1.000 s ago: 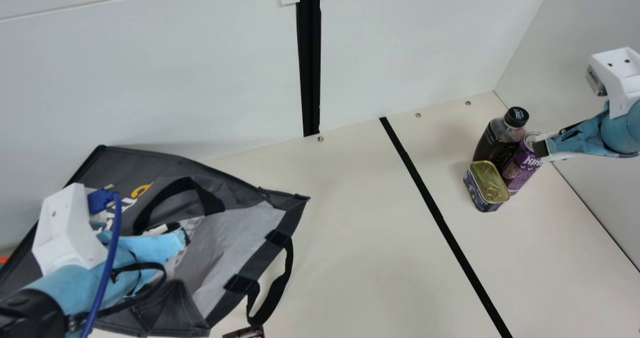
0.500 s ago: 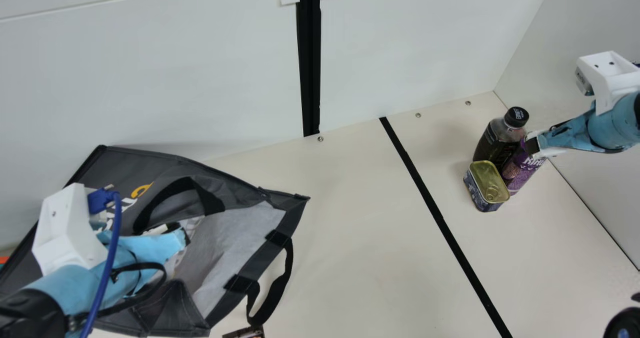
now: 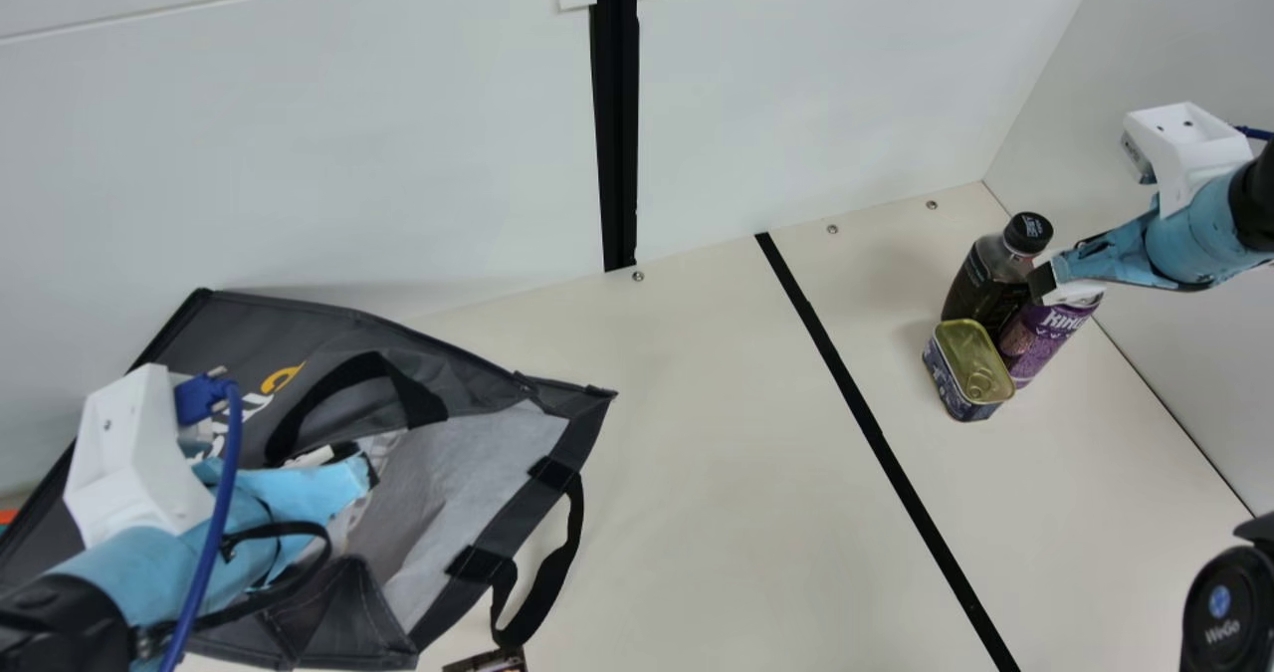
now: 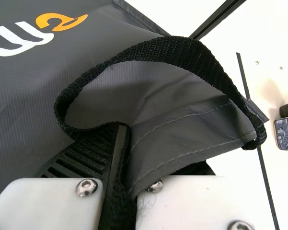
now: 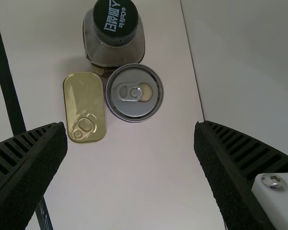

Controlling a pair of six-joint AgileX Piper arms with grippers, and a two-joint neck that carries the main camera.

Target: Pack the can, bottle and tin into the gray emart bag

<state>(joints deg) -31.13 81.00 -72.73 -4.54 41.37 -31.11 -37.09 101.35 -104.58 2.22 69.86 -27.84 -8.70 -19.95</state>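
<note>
"How does the right gripper stand?"

"Spread wide, nothing between its fingers, poised over the purple can. I'd say that spread is meant to straddle it."

"What's beside the can?"

"Out past it, the black-capped bottle; on the hand's bagward side, the pull-ring tin. Both crowd the can, so fingers coming down could nudge one."

"Where's the room, then?"

"On the other flank, between can and side wall. A finger should fit there; the tin side looks tighter. I'd line up first, then lift straight before swinging."

"Swinging to where?"

"Well away from that hand, over the black line, to the gray emart bag. The left gripper is closed on it, pinching cloth beside the handle strap, likely to keep the mouth spread."

"Anything in the way?"

"The mouth faces the goods, but its edge sags and the far handle loops out on the table. Either could snag a load, so come in high."
</note>
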